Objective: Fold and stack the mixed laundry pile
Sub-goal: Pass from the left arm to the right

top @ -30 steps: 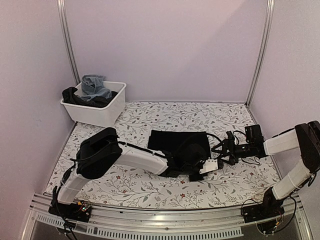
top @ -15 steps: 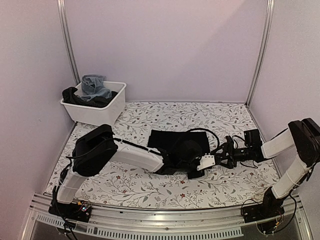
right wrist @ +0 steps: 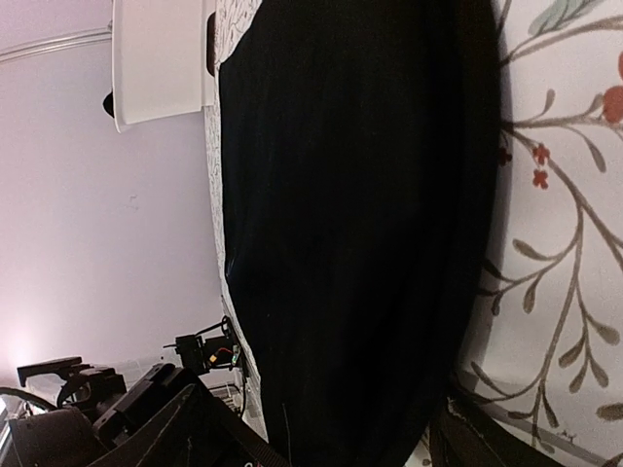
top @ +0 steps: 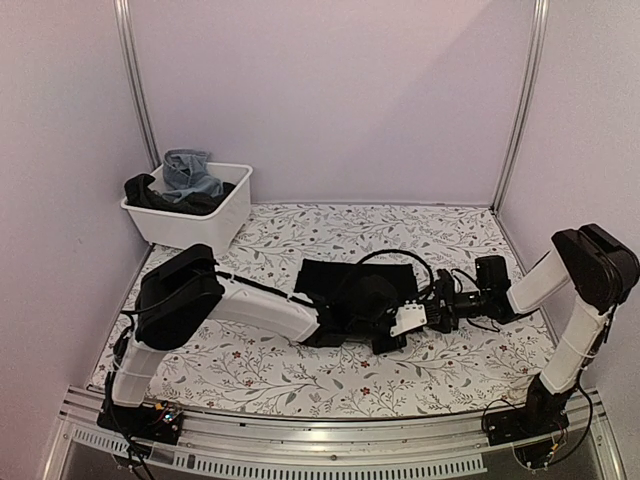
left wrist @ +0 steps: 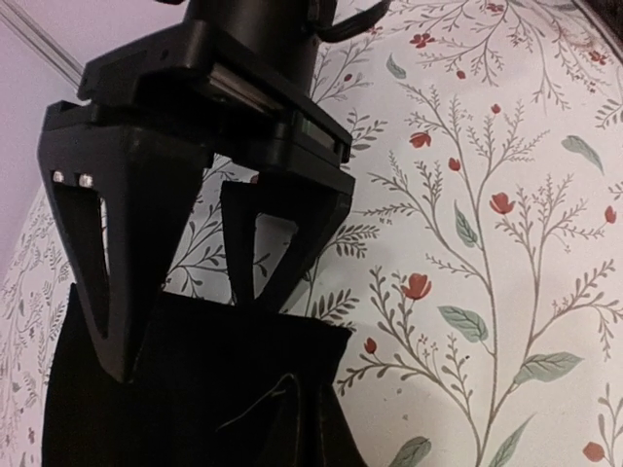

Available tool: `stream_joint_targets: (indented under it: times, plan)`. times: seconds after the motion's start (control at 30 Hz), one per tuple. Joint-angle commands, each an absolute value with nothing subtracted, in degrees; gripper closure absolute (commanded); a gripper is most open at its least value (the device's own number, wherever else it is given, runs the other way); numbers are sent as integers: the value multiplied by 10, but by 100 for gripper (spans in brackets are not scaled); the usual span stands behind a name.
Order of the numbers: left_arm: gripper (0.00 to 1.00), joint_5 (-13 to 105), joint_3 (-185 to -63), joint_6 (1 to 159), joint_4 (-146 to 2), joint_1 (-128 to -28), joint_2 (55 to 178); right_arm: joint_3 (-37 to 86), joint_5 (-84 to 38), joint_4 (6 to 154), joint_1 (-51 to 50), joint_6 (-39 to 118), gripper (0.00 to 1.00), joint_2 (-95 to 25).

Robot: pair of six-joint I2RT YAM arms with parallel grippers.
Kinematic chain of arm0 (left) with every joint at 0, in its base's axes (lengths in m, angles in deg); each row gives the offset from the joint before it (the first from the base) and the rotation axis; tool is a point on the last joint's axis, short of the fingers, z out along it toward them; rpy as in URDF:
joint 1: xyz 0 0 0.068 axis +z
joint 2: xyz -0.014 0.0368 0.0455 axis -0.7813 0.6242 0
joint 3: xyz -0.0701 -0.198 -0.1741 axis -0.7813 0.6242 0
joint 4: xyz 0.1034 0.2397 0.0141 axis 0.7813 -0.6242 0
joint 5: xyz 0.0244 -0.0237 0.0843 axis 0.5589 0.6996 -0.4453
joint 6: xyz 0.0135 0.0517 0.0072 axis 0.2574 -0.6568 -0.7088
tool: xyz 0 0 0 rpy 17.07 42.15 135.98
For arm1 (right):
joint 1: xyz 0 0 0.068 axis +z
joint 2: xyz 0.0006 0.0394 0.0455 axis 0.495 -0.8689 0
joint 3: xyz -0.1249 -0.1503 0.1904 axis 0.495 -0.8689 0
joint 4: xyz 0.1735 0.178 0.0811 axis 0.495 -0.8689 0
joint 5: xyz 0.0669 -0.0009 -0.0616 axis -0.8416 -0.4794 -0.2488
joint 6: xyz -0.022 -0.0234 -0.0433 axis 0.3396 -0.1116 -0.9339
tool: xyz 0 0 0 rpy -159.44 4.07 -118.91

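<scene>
A black cloth [top: 345, 283] of the laundry pile lies mid-table. My left gripper [top: 398, 333] reaches across to its near right corner and is shut on it. In the left wrist view the lifted cloth corner [left wrist: 195, 389] covers my own fingers. My right gripper [top: 440, 308] comes in low from the right, open, with its fingers [left wrist: 97, 282] astride the same cloth edge. In the right wrist view the cloth [right wrist: 350, 214] fills the gap between the spread fingertips [right wrist: 156, 418]. Light blue jeans [top: 190, 172] and dark clothes [top: 148, 192] sit in the bin.
The white plastic bin [top: 200, 225] stands at the back left by the wall, also seen as a white bin [right wrist: 161, 58] in the right wrist view. Flower-patterned table cover [top: 300, 375] stretches around the cloth. Metal posts [top: 135, 80] and walls close in the sides.
My left gripper has shut on the cloth's corner. The right arm has slid left until its fingers reach the cloth's edge, and its jaws have narrowed a little.
</scene>
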State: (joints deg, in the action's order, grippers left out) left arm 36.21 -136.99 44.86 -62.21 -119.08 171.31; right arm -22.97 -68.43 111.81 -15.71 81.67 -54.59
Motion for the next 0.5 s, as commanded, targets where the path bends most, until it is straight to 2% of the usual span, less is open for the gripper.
stream_joint_targets:
  times: [0.0,0.2,0.47]
  plan:
    - [100,365,-1356,449,-598,-1184,1679,-204,-666,1129,-154,846,24,-598]
    - [100,363,-1343,449,-591,-1184,1671,-164,-672,1144,-153,864,30,-653]
    - [100,361,-1334,438,-587,-1190,1665,-120,-673,1152,-153,879,33,-709]
